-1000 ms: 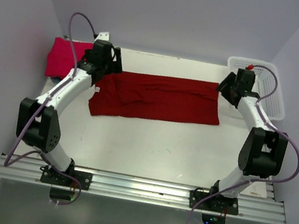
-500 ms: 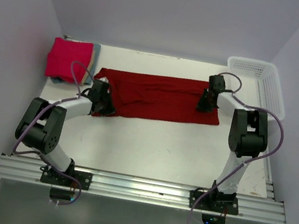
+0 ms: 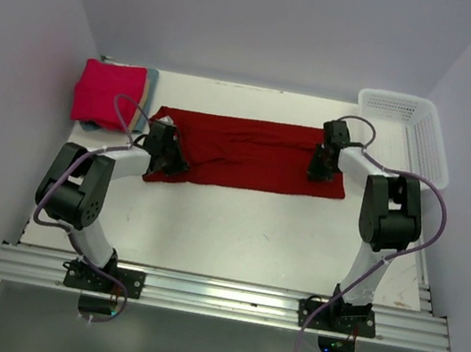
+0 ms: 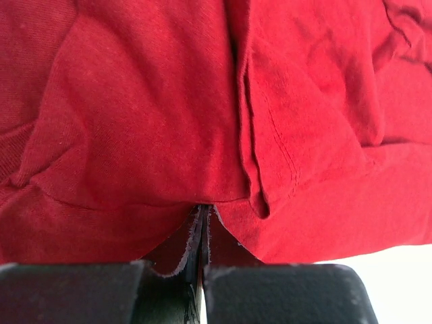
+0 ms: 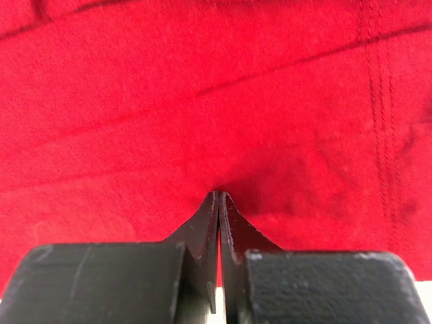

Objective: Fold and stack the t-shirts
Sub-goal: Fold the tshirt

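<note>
Fingers on left gripper (image 4: pixel 204 209) and right gripper (image 5: pixel 219 196) clenched on opposite ends of dark red shirt (image 3: pixel 248 153), mid-table, apparently folded lengthwise only; pink-red shirt (image 3: pixel 103 92) already folded atop blue-grey shirt (image 3: pixel 149 89) far left; remaining: finish fold, stack.

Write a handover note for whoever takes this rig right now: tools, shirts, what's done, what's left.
Left tool: shut, pinching the left end of the dark red t-shirt.
Right tool: shut, pinching the same shirt near its right end.
That shirt lies lengthwise across mid-table as a long band, wrinkled at the left.
Done: pinkish-red t-shirt lies folded on a blue-grey t-shirt in the far left corner.
Left: finish folding the dark red one, then set it on that stack.
White basket sits far right, apart from the cloth.
</note>
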Action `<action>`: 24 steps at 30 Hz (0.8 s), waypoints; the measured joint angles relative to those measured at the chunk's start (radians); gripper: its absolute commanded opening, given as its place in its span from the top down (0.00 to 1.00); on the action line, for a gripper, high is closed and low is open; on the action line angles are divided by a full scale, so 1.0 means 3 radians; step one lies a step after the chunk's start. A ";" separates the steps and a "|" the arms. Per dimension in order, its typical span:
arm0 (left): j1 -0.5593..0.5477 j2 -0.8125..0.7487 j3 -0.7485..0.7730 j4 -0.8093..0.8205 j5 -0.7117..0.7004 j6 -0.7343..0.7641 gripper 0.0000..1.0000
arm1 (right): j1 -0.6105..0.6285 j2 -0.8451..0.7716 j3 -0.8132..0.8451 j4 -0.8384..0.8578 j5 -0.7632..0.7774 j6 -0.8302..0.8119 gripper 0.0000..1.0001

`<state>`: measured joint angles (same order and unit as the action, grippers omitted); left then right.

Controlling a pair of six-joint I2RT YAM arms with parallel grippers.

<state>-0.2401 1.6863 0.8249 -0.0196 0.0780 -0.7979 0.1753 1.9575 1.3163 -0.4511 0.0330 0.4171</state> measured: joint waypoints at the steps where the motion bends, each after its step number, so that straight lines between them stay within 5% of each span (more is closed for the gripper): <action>1: 0.0003 0.0019 0.0015 -0.0005 -0.0006 -0.0006 1.00 | 0.0005 -0.0047 -0.0050 -0.0004 0.0018 -0.0004 1.00; 14: 0.0117 0.0361 0.0430 -0.0088 -0.0034 0.0009 1.00 | 0.0131 -0.0577 -0.0755 0.0023 0.0094 0.0006 1.00; 24: 0.0294 0.1115 0.1470 -0.0305 0.0142 0.0229 1.00 | 0.0804 -0.1226 -0.1441 -0.0251 -0.0039 0.0134 1.00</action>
<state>-0.1520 2.0209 1.2659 -0.1112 0.1207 -0.7292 0.4164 1.5898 0.8841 -0.5262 0.0212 0.4572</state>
